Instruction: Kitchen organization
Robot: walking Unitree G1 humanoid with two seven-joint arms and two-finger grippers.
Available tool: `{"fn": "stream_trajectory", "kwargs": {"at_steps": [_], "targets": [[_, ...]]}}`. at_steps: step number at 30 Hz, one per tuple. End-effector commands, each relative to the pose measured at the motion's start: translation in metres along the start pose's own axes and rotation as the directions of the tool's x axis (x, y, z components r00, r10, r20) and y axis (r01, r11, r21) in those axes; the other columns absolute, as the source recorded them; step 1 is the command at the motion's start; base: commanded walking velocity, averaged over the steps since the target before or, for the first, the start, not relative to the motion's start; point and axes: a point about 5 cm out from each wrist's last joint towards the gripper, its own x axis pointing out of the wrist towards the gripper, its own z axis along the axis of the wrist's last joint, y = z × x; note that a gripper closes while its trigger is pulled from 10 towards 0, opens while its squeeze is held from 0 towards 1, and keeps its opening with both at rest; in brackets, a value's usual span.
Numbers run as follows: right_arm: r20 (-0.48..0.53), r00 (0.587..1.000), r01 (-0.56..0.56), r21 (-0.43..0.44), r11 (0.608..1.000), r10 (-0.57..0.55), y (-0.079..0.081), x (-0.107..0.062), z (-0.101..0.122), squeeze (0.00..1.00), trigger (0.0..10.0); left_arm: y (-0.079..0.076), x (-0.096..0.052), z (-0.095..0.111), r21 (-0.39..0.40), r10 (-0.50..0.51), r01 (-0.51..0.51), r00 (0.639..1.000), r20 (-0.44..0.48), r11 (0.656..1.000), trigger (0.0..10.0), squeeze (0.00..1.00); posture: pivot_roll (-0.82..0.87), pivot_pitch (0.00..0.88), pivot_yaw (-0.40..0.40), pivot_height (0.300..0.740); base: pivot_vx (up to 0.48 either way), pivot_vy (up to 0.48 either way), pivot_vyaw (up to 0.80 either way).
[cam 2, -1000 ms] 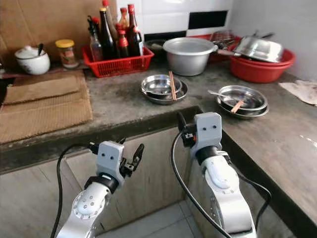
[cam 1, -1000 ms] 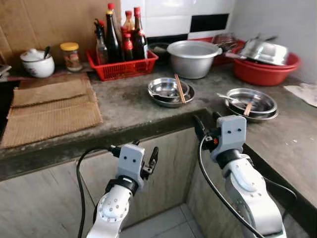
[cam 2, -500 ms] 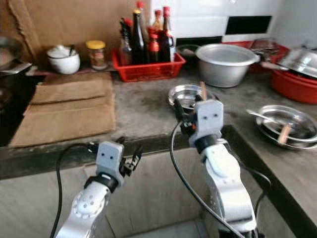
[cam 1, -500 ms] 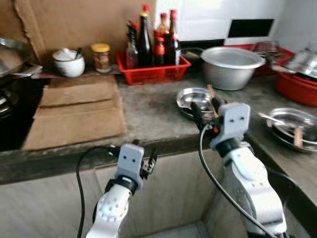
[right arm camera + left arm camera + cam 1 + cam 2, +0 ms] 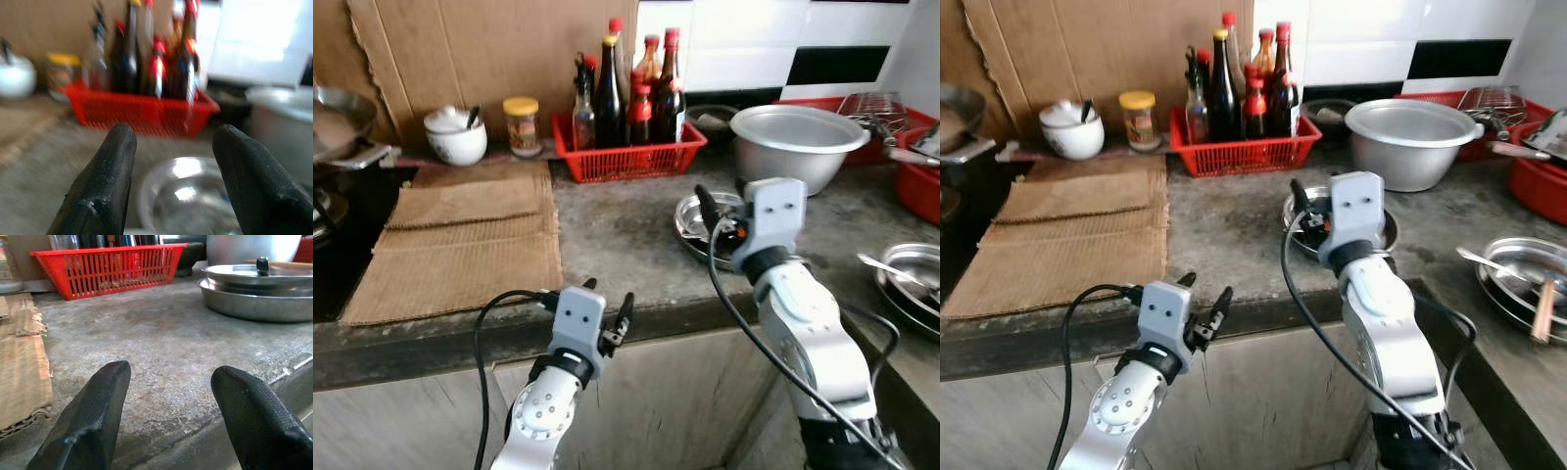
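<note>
Stacked steel dishes [image 5: 689, 221] with chopsticks across them sit on the grey counter [image 5: 617, 230] near its front edge. My right gripper [image 5: 719, 206] hovers open just over those dishes, and its wrist view looks past the fingers [image 5: 105, 176] at a shiny dish [image 5: 188, 193]. My left gripper [image 5: 607, 298] is open and empty at the counter's front edge, level with the top; between its fingers [image 5: 100, 406] lies bare counter, with the dishes [image 5: 254, 298] further off.
A red basket of bottles [image 5: 628, 157] and a silver pot [image 5: 798, 142] stand at the back. Cardboard mats [image 5: 460, 235], a white jar [image 5: 455, 137] and a yellow-lidded jar [image 5: 522, 125] are to the left. Another steel dish [image 5: 1523, 279] lies right.
The camera has swung left and the scene has shifted right. My right gripper has moved forward from the counter edge to over the steel dishes. The left gripper has come up to the edge.
</note>
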Motion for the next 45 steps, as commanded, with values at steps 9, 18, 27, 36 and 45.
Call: {"fn": "stream_trajectory", "kwargs": {"at_steps": [9,18,27,36,45], "targets": [[-0.062,0.996,0.068,-0.032,0.997,-0.070,-0.022,0.012,0.002,0.00,10.0,-0.009,-0.005,-0.001,-0.014,-0.031,0.031,0.999,-0.009,0.999,10.0,0.00,0.20,0.012,-0.065,0.740,0.000,0.000,0.00],[-0.002,0.995,0.100,0.084,0.991,-0.100,-0.020,-0.039,-0.019,0.00,10.0,-0.023,-0.015,-0.003,0.028,-0.152,0.152,0.988,0.015,0.988,10.0,0.00,0.19,0.028,-0.052,0.740,0.000,0.000,0.00],[-0.014,0.992,0.123,0.119,0.985,-0.122,-0.020,-0.066,-0.029,0.00,10.0,-0.023,-0.017,-0.006,0.020,-0.159,0.159,0.987,0.001,0.987,10.0,0.00,0.18,0.033,-0.035,0.740,0.000,0.000,0.00],[-0.049,0.989,0.144,0.104,0.984,-0.139,-0.020,-0.069,-0.039,0.00,10.0,-0.025,-0.017,0.002,0.007,-0.176,0.175,0.983,0.062,0.984,10.0,0.00,0.18,0.030,-0.039,0.740,0.000,0.000,0.00],[-0.067,0.985,0.166,0.079,0.983,-0.161,-0.020,-0.061,-0.045,0.00,10.0,-0.029,-0.017,0.002,0.005,-0.186,0.186,0.980,0.069,0.983,10.0,0.00,0.19,0.020,-0.044,0.740,0.000,0.000,0.00]]}}
